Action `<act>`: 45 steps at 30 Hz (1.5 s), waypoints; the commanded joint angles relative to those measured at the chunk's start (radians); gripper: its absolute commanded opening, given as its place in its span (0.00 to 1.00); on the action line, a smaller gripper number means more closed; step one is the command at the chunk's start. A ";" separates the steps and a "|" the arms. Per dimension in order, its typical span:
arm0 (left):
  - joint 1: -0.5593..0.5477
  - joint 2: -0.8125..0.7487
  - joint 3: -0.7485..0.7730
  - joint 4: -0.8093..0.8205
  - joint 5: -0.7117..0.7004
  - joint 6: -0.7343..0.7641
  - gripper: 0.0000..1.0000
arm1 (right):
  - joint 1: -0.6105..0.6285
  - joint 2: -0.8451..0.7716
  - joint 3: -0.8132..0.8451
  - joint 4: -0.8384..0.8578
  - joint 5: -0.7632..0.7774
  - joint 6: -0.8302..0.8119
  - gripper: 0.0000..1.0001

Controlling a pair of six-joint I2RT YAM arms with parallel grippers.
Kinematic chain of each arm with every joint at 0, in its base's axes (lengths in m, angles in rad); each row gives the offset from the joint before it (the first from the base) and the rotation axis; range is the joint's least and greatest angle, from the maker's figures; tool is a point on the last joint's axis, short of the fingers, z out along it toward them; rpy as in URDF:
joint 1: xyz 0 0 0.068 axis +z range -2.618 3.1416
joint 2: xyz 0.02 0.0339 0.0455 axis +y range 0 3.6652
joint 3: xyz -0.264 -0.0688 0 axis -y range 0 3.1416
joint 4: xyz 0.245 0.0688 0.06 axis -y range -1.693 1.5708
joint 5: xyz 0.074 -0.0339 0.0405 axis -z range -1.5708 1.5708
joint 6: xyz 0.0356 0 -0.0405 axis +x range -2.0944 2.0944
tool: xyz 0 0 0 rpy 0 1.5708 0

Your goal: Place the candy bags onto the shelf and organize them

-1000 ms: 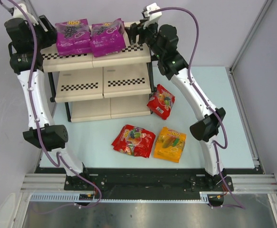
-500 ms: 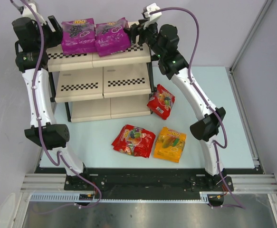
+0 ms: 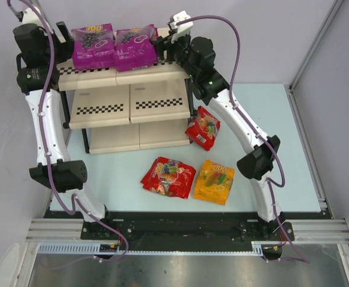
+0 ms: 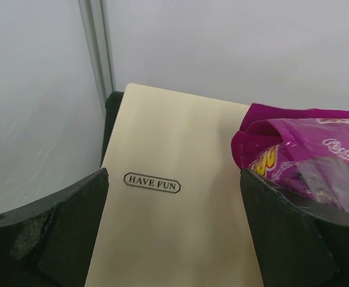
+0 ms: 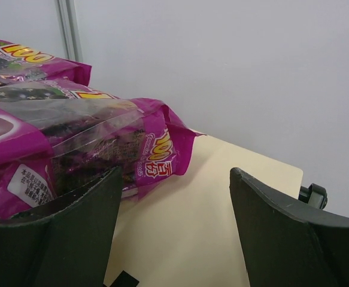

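**A:** What lies where, biggest first?

**B:** The counter (image 3: 294,149) carries the shelf (image 3: 129,95) at its far left. On the shelf's top board the left purple bag (image 3: 93,45) and the right purple bag (image 3: 136,46) lie side by side, touching. Three more bags wait on the counter. The far red bag (image 3: 203,127) is just right of the shelf. The near red bag (image 3: 168,176) lies closer to the arms, with the orange bag (image 3: 214,181) just beside it on the right.

**A:** How will those handle?

**B:** I judge them light, soft and crinkly, with glossy film that may slide between fingers. They would likely sag if lifted by a corner. A pinch across a sealed edge, or over the plump middle, seems safest.

**A:** And the pincers?

**B:** The left pincer (image 4: 174,227) hovers over the top board's left end with its jaws spread wide, gripping nothing. Bare board shows between the jaws, and the left purple bag's edge lies against its right finger (image 4: 300,239). The right pincer (image 5: 174,233) is at the board's right end, likewise released and empty. The right purple bag bulges against its left finger (image 5: 60,239).
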 commanded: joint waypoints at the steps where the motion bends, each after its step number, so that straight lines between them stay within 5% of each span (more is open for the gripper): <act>1: -0.010 -0.115 -0.016 0.010 -0.063 0.022 0.96 | 0.008 -0.056 -0.011 0.026 -0.001 0.001 0.77; 14: -0.005 -0.259 -0.083 -0.028 -0.230 0.026 1.00 | -0.087 -0.285 -0.209 0.129 0.056 0.019 0.77; 20: -0.005 -0.343 -0.161 -0.048 -0.184 0.000 1.00 | -0.087 -0.449 -0.363 0.107 0.082 0.009 0.77; 30: -0.014 -0.777 -0.600 0.021 0.038 -0.104 1.00 | -0.041 -1.065 -1.043 0.068 0.306 0.189 0.79; 37: -0.028 -1.061 -1.016 0.079 0.239 -0.199 1.00 | 0.048 -1.225 -1.327 -0.169 0.338 0.354 0.77; 45: -0.176 -1.216 -1.336 0.156 0.194 -0.270 1.00 | 0.109 -1.328 -1.614 -0.202 0.351 0.473 0.80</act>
